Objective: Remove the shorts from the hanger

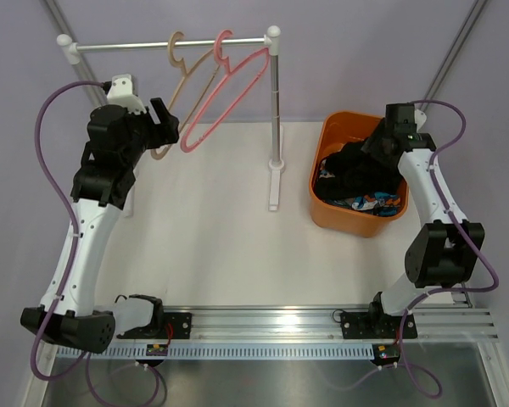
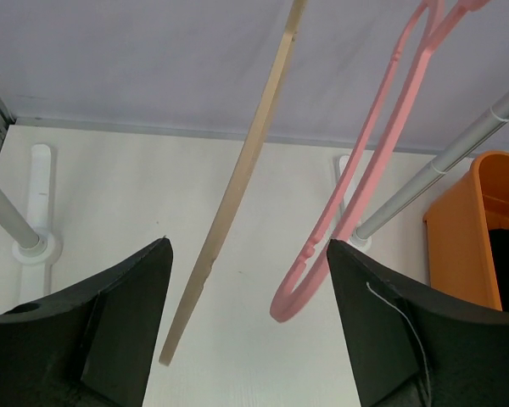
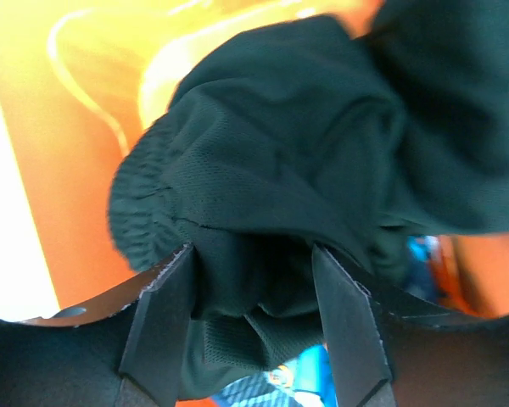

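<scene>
Well, from above the left gripper (image 1: 165,120) is up high by the rail (image 1: 127,46), right next to two hangers. Only its own wrist camera shows the fingers well: they are wide apart and hold nothing. The beige hanger (image 2: 234,186) hangs in front of the gap, and the pink hanger (image 2: 284,305) hangs more to the right. Neither one touches a finger.

Farther right sits the orange bin (image 1: 348,222), and both shorts are inside it, off the hangers. The top camera shows the black shorts (image 1: 360,170) heaped up in the middle, with the heap running from the middle of the bin up toward the right arm. The patterned shorts (image 1: 369,202) lie at the near end, partly under the black ones.

The right gripper (image 3: 253,250) is down in the bin. Its camera shows what the top one cannot: black mesh cloth fills the gap between the half-spread fingers, and the stretchy waistband curls on the left (a bit of blue pattern peeks out below). I cannot tell if the fingers pinch the cloth. The shorts are too bunched to tell which way they point.
</scene>
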Robot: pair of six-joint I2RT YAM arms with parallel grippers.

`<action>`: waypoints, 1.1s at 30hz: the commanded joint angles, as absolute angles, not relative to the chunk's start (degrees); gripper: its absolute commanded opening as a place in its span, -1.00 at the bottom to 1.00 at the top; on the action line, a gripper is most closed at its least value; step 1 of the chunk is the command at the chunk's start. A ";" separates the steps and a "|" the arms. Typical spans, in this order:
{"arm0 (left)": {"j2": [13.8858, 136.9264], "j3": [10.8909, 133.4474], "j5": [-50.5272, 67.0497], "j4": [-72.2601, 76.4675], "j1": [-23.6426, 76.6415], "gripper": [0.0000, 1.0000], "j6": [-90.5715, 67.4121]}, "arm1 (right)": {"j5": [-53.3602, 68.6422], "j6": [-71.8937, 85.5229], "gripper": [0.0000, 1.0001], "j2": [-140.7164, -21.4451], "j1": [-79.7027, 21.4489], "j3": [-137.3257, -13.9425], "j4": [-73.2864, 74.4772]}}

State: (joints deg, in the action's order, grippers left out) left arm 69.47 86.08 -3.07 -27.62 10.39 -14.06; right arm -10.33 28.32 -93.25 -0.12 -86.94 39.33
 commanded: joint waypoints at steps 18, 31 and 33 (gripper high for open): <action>60.65 83.85 -0.35 -29.79 10.20 0.59 -13.18 | -8.70 27.16 0.18 -124.89 -7.20 -105.13 50.54; 55.37 80.60 -1.49 -33.04 10.20 0.98 -13.01 | -15.64 27.34 0.99 -101.53 -7.73 -93.69 43.41; 54.67 80.25 -1.84 -34.01 10.28 0.98 -13.27 | -15.99 26.72 0.99 -96.28 -7.65 -94.31 43.86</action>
State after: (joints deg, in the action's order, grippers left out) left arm 56.07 80.93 -1.72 -34.09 10.39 -13.37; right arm -14.09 28.05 -107.04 -7.38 -92.82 43.13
